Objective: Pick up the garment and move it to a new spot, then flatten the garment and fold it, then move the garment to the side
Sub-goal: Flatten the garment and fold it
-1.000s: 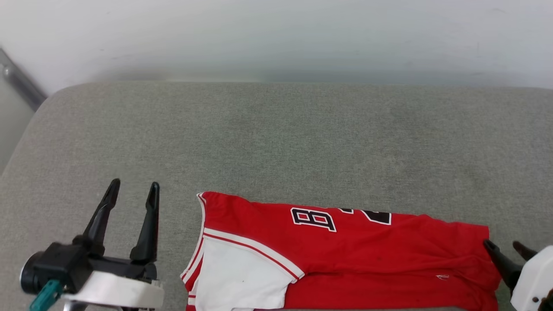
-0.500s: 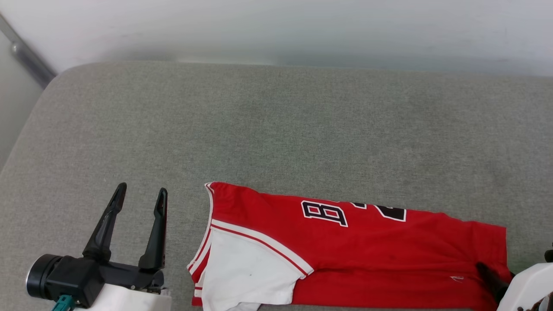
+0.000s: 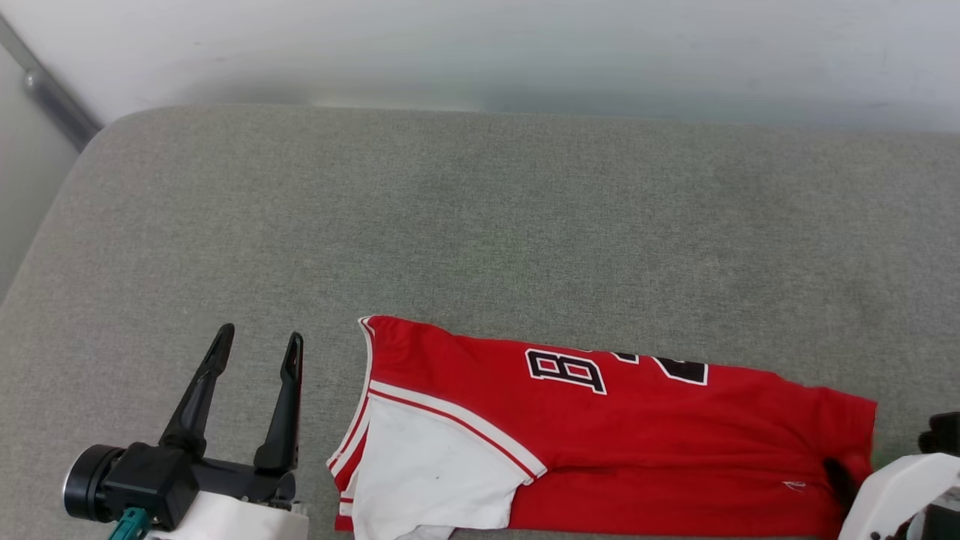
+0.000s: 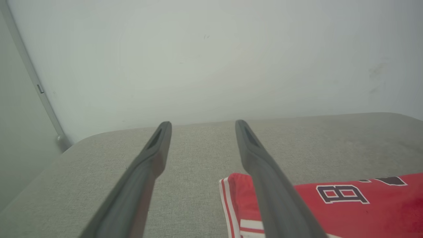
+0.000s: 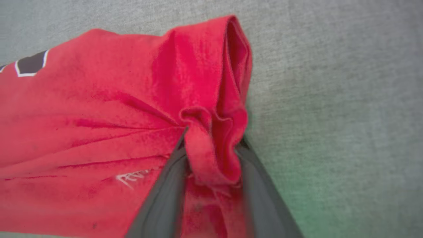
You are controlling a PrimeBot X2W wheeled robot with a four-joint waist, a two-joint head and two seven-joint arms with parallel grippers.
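Between right gripper [image 5: 214,136] fingers, garment [image 3: 637,427] edge bunched, left gripper [image 3: 260,335] apart

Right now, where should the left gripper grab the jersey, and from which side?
The jersey by its striped left edge, from the left: it lies flat and free, the open left gripper stands beside it, and the right gripper pinches the opposite end.

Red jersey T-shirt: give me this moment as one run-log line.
garment: red jersey T-shirt with white sleeve, lying on grey cushion | right gripper: pinching bunched edge | left gripper: open, empty
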